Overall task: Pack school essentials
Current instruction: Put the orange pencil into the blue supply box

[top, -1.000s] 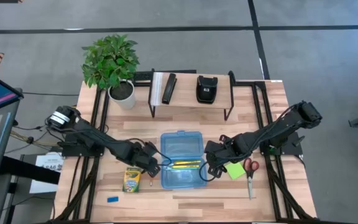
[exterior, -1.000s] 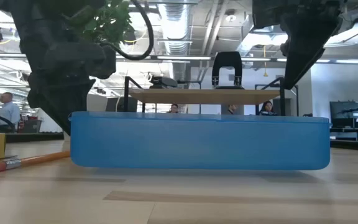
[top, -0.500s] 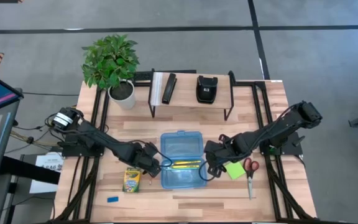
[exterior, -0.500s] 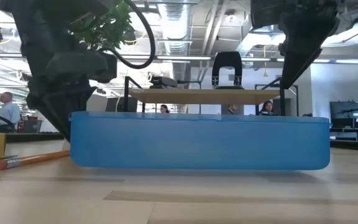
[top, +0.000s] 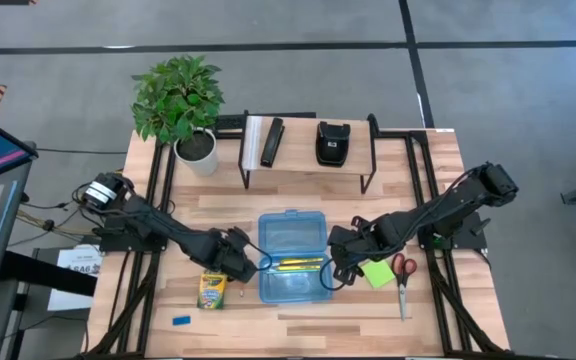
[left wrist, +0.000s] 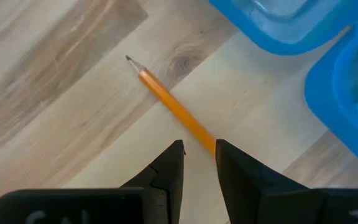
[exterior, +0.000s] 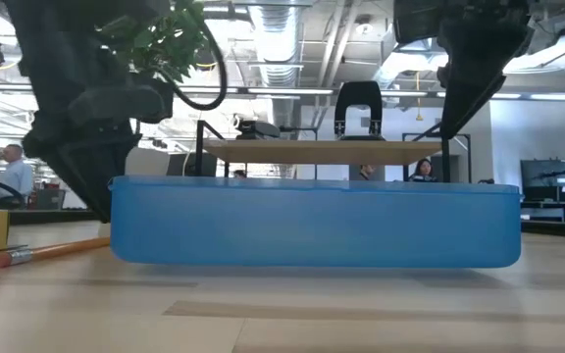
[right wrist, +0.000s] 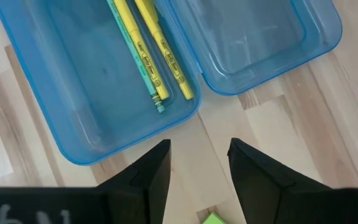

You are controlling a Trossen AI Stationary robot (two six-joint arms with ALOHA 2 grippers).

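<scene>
A wooden table (top: 298, 205) fills the high view, with a potted plant (top: 180, 98) and a small shelf (top: 308, 160) along its far edge. In the middle lies the open blue case (top: 293, 257), its tray already holding yellow pens (right wrist: 166, 46) and a teal pen (right wrist: 138, 53).

The left gripper (left wrist: 197, 155) hangs low just beside the case's left edge, fingers a narrow gap apart and holding nothing. The orange pencil (left wrist: 173, 109) lies flat on the table right at those fingertips, its long axis running away from the gripper with the sharpened tip at the far end; the near end sits in or just under the gap. This arm is clearly the nearer one, and a short descent looks enough to straddle the shaft.

The right gripper (right wrist: 197, 165) hovers at the case's right edge, fingers wide and empty, beside the green sticky pad (top: 378, 273) and scissors (top: 404, 280). The crayon box (top: 212, 288) and blue eraser (top: 181, 321) lie near the left arm.
</scene>
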